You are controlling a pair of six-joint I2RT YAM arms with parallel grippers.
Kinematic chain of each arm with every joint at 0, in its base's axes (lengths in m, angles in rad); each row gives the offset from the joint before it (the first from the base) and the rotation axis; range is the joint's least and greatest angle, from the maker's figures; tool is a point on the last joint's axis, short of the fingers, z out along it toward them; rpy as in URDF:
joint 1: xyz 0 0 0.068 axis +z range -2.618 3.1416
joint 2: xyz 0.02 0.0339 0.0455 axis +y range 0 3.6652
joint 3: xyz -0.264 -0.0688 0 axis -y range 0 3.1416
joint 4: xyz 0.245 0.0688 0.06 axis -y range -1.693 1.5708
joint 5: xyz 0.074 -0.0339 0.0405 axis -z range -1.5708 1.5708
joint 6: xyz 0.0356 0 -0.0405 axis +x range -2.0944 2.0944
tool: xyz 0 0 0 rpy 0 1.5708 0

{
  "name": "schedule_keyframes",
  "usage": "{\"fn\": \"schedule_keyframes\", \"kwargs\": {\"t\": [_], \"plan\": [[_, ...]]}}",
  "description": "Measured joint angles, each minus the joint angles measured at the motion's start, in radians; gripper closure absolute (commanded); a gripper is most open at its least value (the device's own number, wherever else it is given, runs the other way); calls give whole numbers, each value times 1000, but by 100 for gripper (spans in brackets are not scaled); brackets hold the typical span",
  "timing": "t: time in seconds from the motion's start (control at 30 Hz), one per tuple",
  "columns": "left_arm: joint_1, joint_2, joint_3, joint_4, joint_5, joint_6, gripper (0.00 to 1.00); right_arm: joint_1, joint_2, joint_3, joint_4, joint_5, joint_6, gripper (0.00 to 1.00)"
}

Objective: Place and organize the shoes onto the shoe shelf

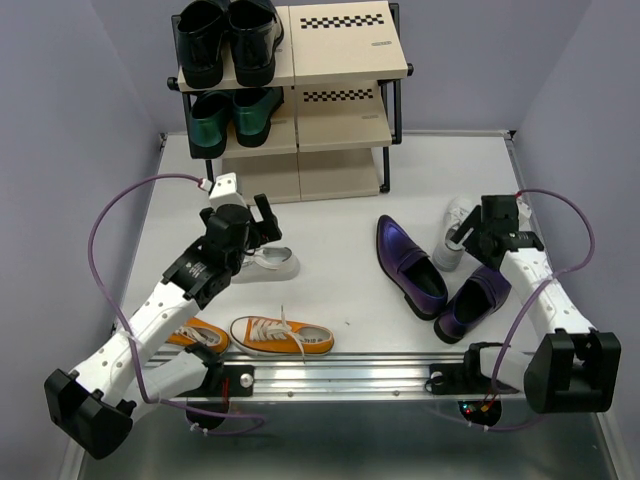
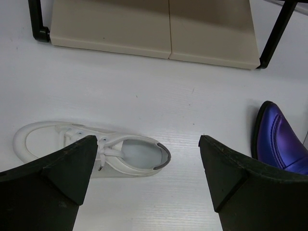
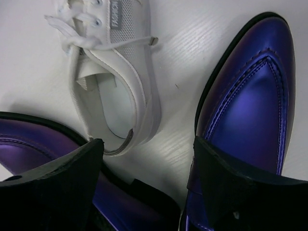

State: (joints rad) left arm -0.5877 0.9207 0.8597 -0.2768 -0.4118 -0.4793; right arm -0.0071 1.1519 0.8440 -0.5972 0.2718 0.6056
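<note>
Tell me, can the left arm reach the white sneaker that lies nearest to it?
Probably yes. The open left claw hangs well above that white sneaker, and nothing lies on or against the shoe.

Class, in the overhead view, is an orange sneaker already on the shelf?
No, both orange sneakers lie on the table near its front edge.

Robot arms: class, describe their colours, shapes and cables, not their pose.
The left arm and right arm have white link shells with bulky black joint housings. A purple cable loops beside each. The left gripper and right gripper each have two matte black wedge-shaped fingers.
</note>
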Motion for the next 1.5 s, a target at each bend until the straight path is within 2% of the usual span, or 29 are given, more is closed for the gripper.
{"fn": "schedule_keyframes", "kwargs": {"t": [0.03,0.5,0.6,0.77,0.87,0.93,1.23,1.5], "plan": [[0,2,0,0,4,0,1,0,5,-15,0,-5,0,27],[0,-8,-3,7,20,-1,1,-21,122,-52,86,-39,4,31],[0,-8,-5,11,21,-1,1,-21,152,-54,113,-44,12,37],[0,0,-10,17,29,-1,1,-21,199,-55,154,-46,24,67],[0,5,-10,18,34,-1,1,-21,203,-55,168,-47,27,92],[0,6,-10,18,35,-1,1,-23,200,-55,164,-46,21,99],[0,24,-10,18,34,6,1,-25,96,-16,32,-26,-37,99],[0,32,3,14,29,19,1,-26,11,265,-104,7,-91,99]]}}
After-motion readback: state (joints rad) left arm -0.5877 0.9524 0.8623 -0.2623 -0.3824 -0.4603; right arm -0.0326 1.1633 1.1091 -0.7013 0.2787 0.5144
